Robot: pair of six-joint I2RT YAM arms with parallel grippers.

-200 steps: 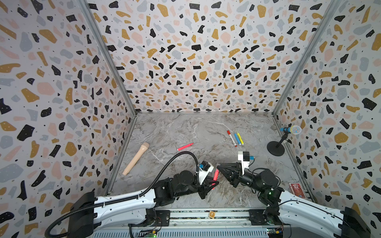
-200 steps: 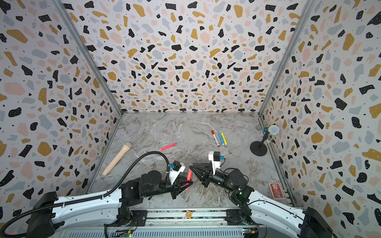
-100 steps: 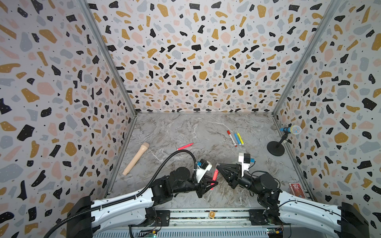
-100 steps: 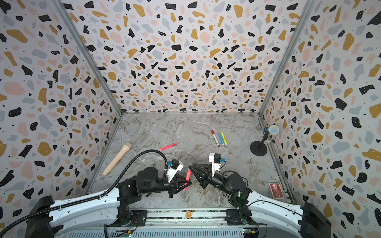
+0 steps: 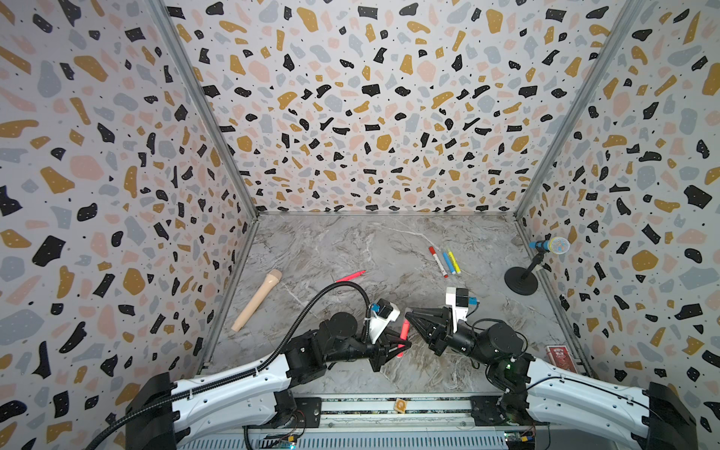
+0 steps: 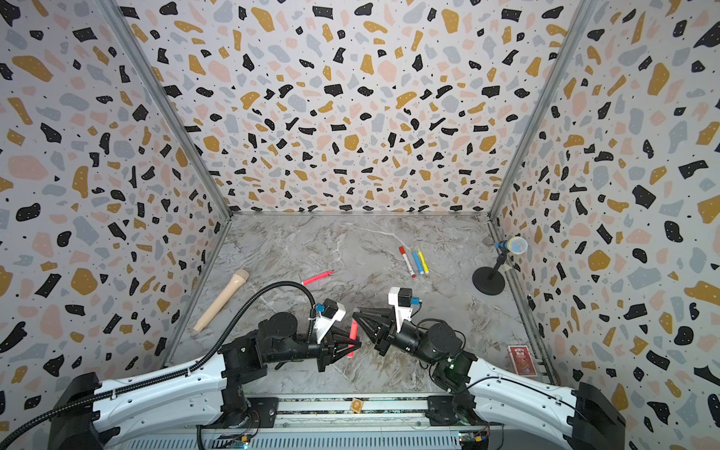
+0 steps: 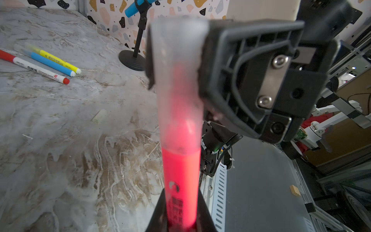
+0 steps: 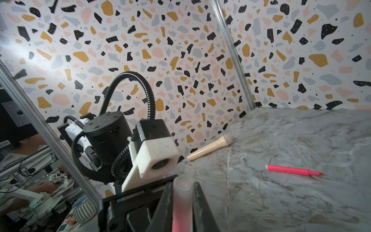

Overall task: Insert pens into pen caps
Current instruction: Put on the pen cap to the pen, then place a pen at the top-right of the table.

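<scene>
1. left gripper (image 5: pixel 405 345): clenched on the lower barrel of the held pink pen (image 5: pixel 404 331), just above the middle of the front edge of the tabletop (image 5: pixel 350 241). Fingers (image 7: pixel 158 217) tight against either side of the barrel in the left wrist view.

2. held pink pen (image 7: pixel 180 176): neon pink, steeply tilted, clear of the tabletop, upper end inside the translucent cap (image 7: pixel 178 80).

3. right gripper (image 5: pixel 408 312): clamped on the translucent cap (image 8: pixel 181 192), jaws pressed to both its sides, tip to tip with the left gripper. Pink visible through the cap wall; depth of seating not discernible.

4. loose pink pen (image 5: pixel 350 276): tip bare, flat near the tabletop's middle, well apart from both grippers.

5. white pen with red ends (image 5: pixel 438 261), blue pen (image 5: pixel 447 263), yellow pen (image 5: pixel 454 262): flat, side by side, toward the back right corner.

6. loose pale cap (image 7: pixel 99 116): on its side on the tabletop, between the three pens and the held pink pen; seen in the left wrist view only.

7. beige stick (image 5: pixel 257 300): flat along the left edge.

8. blue microphone (image 5: pixel 545 246): on a black round stand (image 5: pixel 520 280), against the right edge.

9. red card box (image 5: pixel 561 356): front right corner.

10. orange-tan tag (image 5: pixel 400 405): on the rail before the front edge.
</scene>
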